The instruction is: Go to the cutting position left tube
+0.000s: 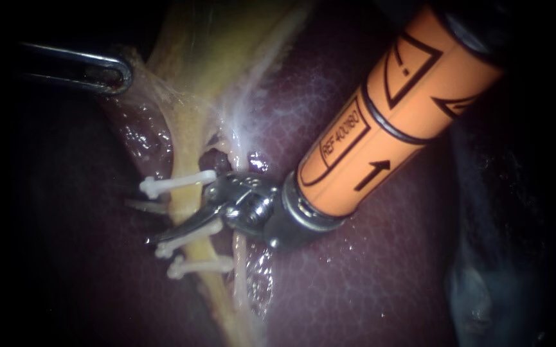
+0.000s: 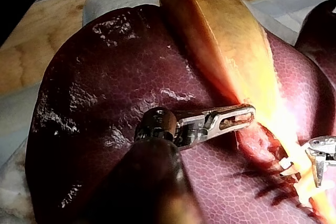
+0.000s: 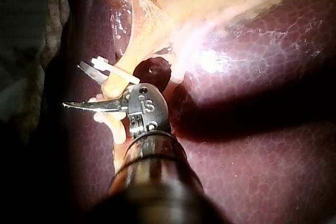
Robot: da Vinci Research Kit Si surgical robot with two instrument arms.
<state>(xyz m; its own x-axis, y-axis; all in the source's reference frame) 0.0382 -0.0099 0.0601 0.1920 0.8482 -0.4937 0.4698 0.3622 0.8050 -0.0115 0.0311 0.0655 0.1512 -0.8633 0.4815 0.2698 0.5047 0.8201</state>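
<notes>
The yellow left tube [image 1: 183,207] runs down from the gallbladder [image 1: 213,45] over the dark liver [image 1: 355,276]. One white clip [image 1: 178,184] crosses it higher up, and two more clips [image 1: 199,265] sit lower. My right instrument [image 1: 141,222], on an orange shaft, has curved blades standing open astride the tube between the upper clip and the lower pair. One blade lies over the tube; the other shows past its far side. In the right wrist view the right instrument [image 3: 72,84] shows the same spread. My left instrument [image 1: 114,72] is shut on the gallbladder's edge [image 2: 247,115], holding it taut.
A thinner pale right tube [image 1: 239,257] runs beside the clipped one, close to the blades' hinge. Webby white tissue [image 1: 162,90] stretches between the left jaws and the tube. A wooden bench [image 2: 37,40] and white cloth lie beyond the liver.
</notes>
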